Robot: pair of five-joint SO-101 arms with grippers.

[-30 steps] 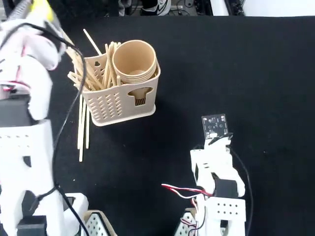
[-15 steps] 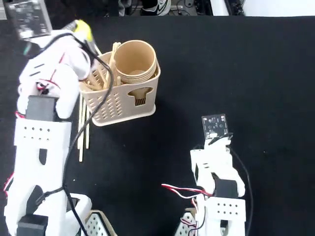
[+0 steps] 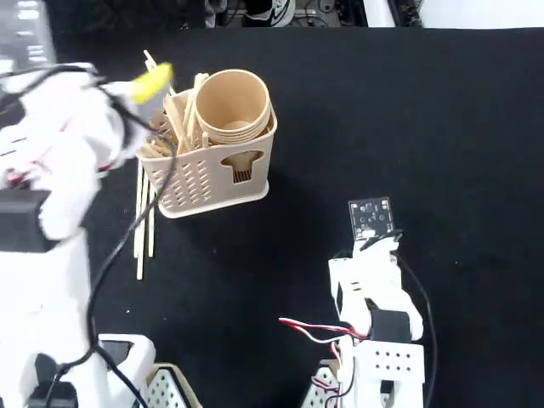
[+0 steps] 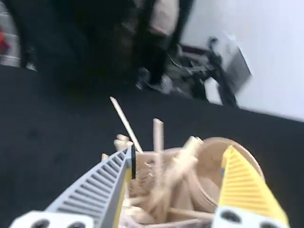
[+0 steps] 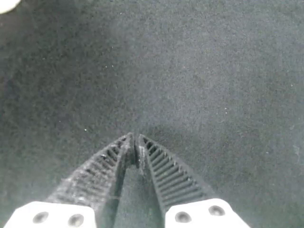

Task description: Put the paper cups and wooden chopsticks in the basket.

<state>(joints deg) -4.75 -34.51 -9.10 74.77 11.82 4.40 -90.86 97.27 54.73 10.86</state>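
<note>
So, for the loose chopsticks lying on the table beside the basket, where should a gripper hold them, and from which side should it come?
Grip the loose chopsticks at their free ends, away from the basket, coming straight down from above. They lie flat and almost parallel, so jaws closing across them could probably gather several; nearer the basket, its wall is in the way.

We swing our left gripper (image 4: 179, 153) rightward from the far-left corner, and it now hangs above the chopsticks (image 3: 181, 117) in the basket (image 3: 212, 183).
</note>
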